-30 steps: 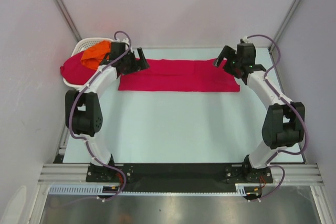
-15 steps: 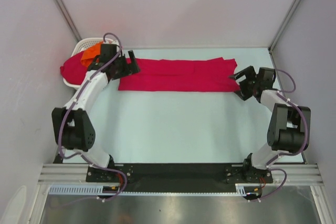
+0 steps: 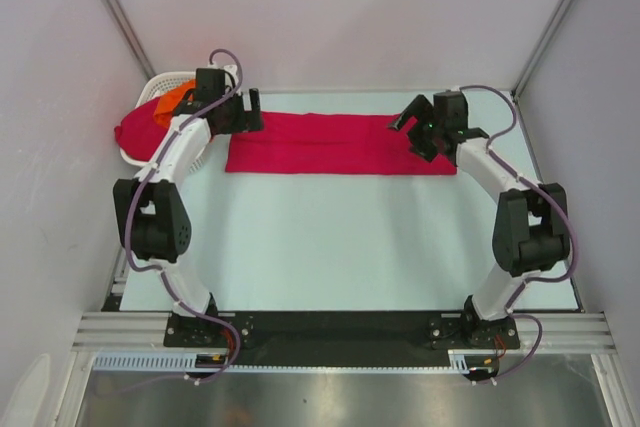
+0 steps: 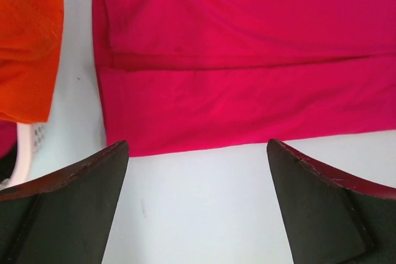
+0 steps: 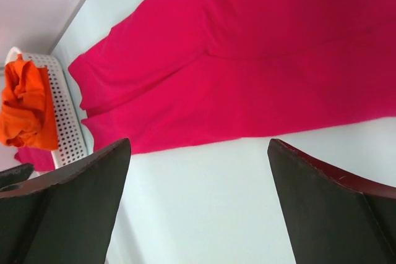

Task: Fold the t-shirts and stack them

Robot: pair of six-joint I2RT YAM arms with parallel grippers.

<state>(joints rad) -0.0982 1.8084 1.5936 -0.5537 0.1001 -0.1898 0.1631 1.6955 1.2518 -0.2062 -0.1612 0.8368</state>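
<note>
1. Lettering: any print on the arm housings is too small to read from overhead. Both wrist views show plain cloth only.
2. Crimson t-shirt [image 3: 340,144] lies flat on the far part of the table [image 3: 340,247], folded into a long band running left to right. A lengthwise fold line shows in the left wrist view.
3. Left gripper [image 4: 198,148] sits above the band's left end with its fingers spread wide and nothing between them. The near hem of the cloth runs just beyond the fingertips.
4. Right gripper [image 5: 198,148] sits over the band's right end, fingers likewise wide apart and holding nothing.
5. Both grippers are well above the cloth.
6. Orange t-shirt [image 3: 170,102] is bunched in the white basket [image 3: 165,78] at the far left corner. A second crimson t-shirt [image 3: 135,132] is draped over the basket's left and near side.
7. Hidden: the left arm covers much of the basket, so how many shirts it holds cannot be told.
8. Hidden: from overhead the grippers mask both ends of the band.
9. Cut off: each wrist view loses the band past the frame edge, and the left wrist view shows only a slice of orange cloth and a bit of basket wall.
</note>
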